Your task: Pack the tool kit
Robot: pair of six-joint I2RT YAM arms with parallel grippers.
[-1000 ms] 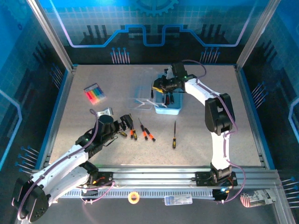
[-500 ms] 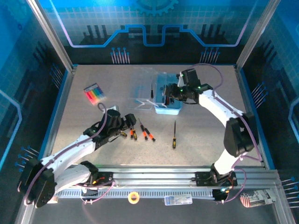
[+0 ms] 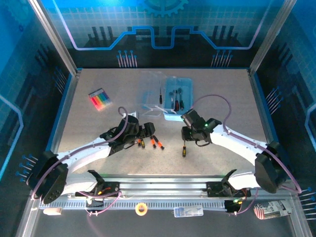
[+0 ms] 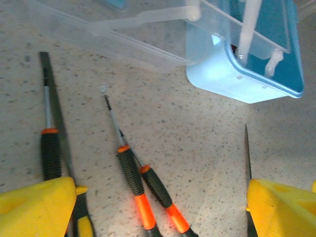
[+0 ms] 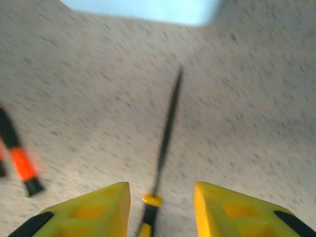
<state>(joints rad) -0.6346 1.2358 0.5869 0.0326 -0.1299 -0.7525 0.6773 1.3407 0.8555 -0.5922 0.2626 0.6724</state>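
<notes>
**What does the overhead view show?**
A speckled table [image 3: 98,133] seen from above. My right gripper [image 3: 186,134] hangs over a lone screwdriver [image 3: 184,149] that lies just short of the open blue case [image 3: 174,117]. The case already holds a few tools. The screwdriver's long axis runs away from my bases, tip toward the case and handle toward me. My right arm is plainly the nearer one. My left gripper [image 3: 145,131] is over a cluster of orange-handled screwdrivers [image 3: 156,142] further left.

**And the left wrist view?**
My yellow fingers [image 4: 37,207] stand wide apart at the bottom corners, gripping nothing. The orange-handled tools lie on the table between them. A corner of the case and its clear lid [image 4: 123,34] are beyond.

**The right wrist view?**
It is blurred. The fingers [image 5: 89,210] are apart with the handle's collar between them, and the shaft points ahead toward the case edge. They seem not to touch it, though the blur leaves some doubt.

**What has changed?**
A second ago my right gripper was over the case, and it has swung back to this screwdriver. My left arm has moved further to the right.
</notes>
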